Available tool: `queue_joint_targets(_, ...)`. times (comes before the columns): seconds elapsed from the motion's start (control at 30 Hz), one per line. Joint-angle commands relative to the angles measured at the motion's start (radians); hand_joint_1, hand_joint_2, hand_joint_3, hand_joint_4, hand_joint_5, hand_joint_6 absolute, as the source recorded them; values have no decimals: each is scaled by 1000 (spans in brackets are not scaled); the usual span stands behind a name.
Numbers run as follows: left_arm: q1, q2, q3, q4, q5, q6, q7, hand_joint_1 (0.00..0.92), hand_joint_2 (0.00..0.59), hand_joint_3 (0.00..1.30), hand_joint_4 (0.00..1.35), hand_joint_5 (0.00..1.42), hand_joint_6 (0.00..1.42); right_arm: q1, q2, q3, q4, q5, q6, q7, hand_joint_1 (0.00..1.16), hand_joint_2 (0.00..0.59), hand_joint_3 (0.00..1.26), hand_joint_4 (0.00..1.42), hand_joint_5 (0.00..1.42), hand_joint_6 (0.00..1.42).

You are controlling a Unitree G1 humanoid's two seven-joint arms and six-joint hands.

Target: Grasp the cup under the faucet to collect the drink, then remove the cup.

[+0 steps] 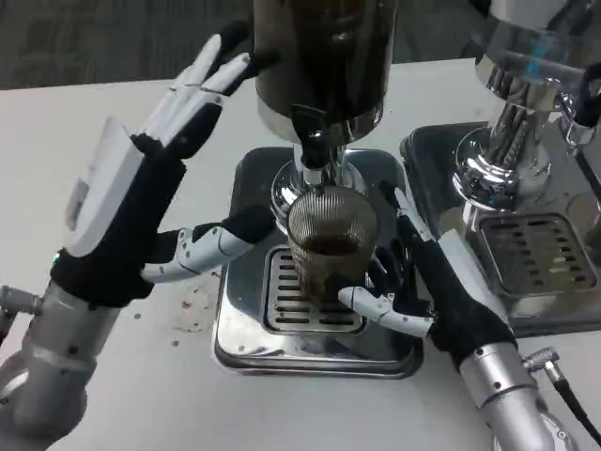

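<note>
- Head view puts the cup [329, 246] on the slotted grate of the drip tray [246, 349], directly beneath the faucet [315, 143] of the dark dispenser [324, 56]. You can see dark liquid already partway up the ribbed glass.
- Your right hand [413, 282] is open around the cup's right side: a thumb curls across the front near the base and the dark fingers [387, 272] reach toward the far side, but the fingers are not yet holding the cup.
- Your left hand [155, 188] grips nothing, its fingers spread wide — the upper ones reach toward the dispenser body, the lower one [221, 242] points at the cup from the left, apart from it as far as you can tell.
- Likely step: collecting the drink. Close the right hand on the cup first and keep the cup upright and centred under the spout.
- When you remove it, judge the fill first, then draw the cup straight toward you, low and level — the faucet sits close above the rim and could catch it.
- Mind the second dispenser [512, 141] on the right and its tray [554, 310] beside your right forearm on the tabletop [122, 395].
</note>
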Motion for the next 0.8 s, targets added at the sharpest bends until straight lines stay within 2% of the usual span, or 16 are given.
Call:
queue_joint_targets(0.03, 61, -15, 57, -21, -27, 8, 0, 0, 158, 161, 0, 179, 100, -4, 8, 0, 4, 1, -22, -7, 589, 188, 0, 0, 0, 6)
queue_joint_targets(0.2, 123, -40, 122, -11, -7, 50, 31, 0, 168, 156, 0, 167, 89, 2, 10, -1, -7, 1, -22, -8, 590, 188, 0, 0, 0, 12)
queue_joint_targets(0.37, 182, -46, 155, 25, 28, 119, 57, 0, 175, 120, 0, 134, 75, 9, 16, -6, -15, 8, -20, -8, 590, 188, 0, 0, 0, 15)
queue_joint_targets(0.53, 207, -43, 139, 81, 53, 173, 70, 0, 178, 105, 0, 116, 45, -4, 29, -11, 2, 25, -19, 0, 591, 189, 0, 0, 0, 21)
queue_joint_targets(0.8, 218, -42, 111, 140, 66, 197, 76, 0, 179, 105, 0, 107, 42, -29, 53, -7, 54, 49, -28, 15, 599, 190, 0, 0, 0, 30)
